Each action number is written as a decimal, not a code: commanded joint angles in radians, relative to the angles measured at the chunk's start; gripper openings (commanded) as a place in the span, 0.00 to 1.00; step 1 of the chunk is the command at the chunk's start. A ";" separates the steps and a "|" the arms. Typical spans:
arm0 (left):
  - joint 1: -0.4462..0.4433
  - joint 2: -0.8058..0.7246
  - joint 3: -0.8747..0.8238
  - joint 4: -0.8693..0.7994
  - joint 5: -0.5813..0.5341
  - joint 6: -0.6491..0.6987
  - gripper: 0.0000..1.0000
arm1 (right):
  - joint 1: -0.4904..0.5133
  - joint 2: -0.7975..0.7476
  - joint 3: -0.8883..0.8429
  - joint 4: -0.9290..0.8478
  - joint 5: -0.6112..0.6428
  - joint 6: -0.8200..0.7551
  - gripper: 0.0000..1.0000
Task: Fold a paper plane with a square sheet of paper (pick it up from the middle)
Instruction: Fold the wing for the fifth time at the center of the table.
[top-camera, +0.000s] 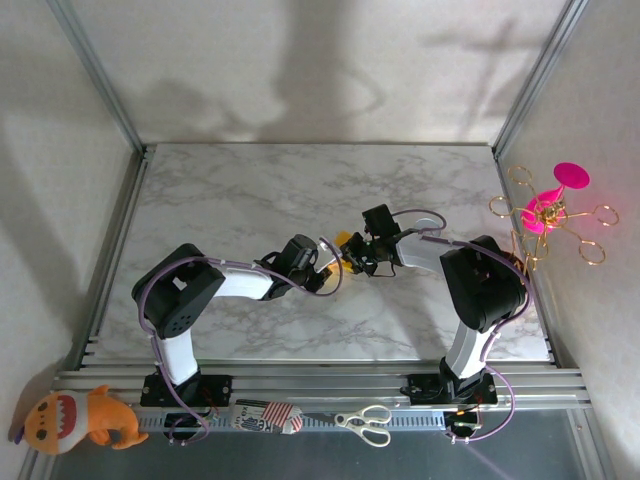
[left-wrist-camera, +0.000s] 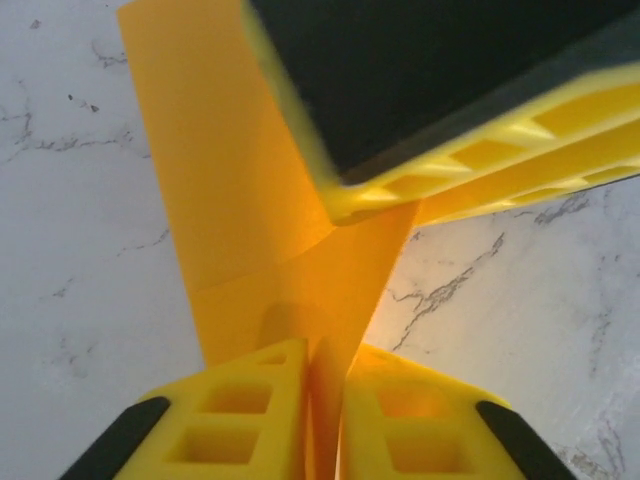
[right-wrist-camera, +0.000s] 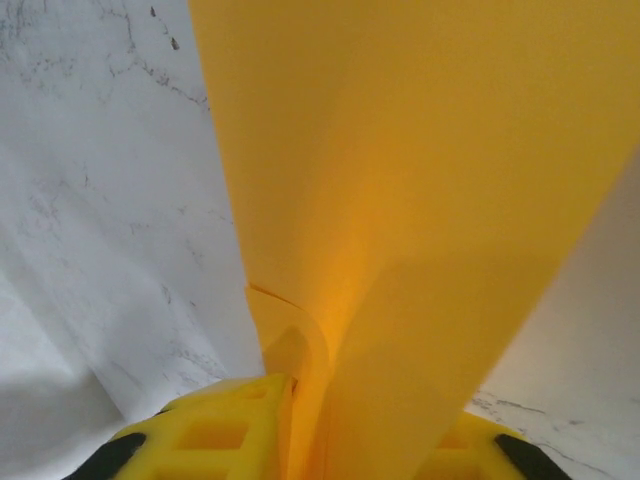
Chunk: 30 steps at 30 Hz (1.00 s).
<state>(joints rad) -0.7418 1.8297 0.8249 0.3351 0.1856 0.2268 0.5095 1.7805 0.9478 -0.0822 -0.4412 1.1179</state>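
At table (top-camera: 250, 190) centre, left fingers (left-wrist-camera: 240, 410) and right fingers (right-wrist-camera: 225, 425), each clamped on orange paper (left-wrist-camera: 230, 200)

Bright, even overhead light.
Soft shadows on the back wall (top-camera: 320, 70); close-up paper (right-wrist-camera: 400, 180) glows, slightly blurred.

The top camera hangs high above and behind the arm bases (top-camera: 180, 388), looking down on the whole marble tabletop (top-camera: 250, 190) from afar. Each wrist camera looks along its own yellow fingers (left-wrist-camera: 245, 415), very close, onto the folded paper (left-wrist-camera: 230, 200) and marble beneath. All three share the paper at the tabletop's middle.
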 joint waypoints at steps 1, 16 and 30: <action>0.010 0.017 0.021 -0.031 0.032 -0.016 0.11 | 0.007 -0.004 -0.003 -0.008 0.020 -0.012 0.39; 0.088 0.032 0.017 -0.034 0.232 -0.128 0.01 | -0.046 -0.190 -0.052 -0.027 0.286 -0.097 0.73; 0.128 0.065 0.102 -0.149 0.303 -0.233 0.00 | -0.048 -0.217 -0.055 -0.065 0.348 -0.140 0.74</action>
<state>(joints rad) -0.6331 1.8805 0.8841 0.2718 0.4553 0.0475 0.4660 1.5856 0.9073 -0.1211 -0.1265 1.0050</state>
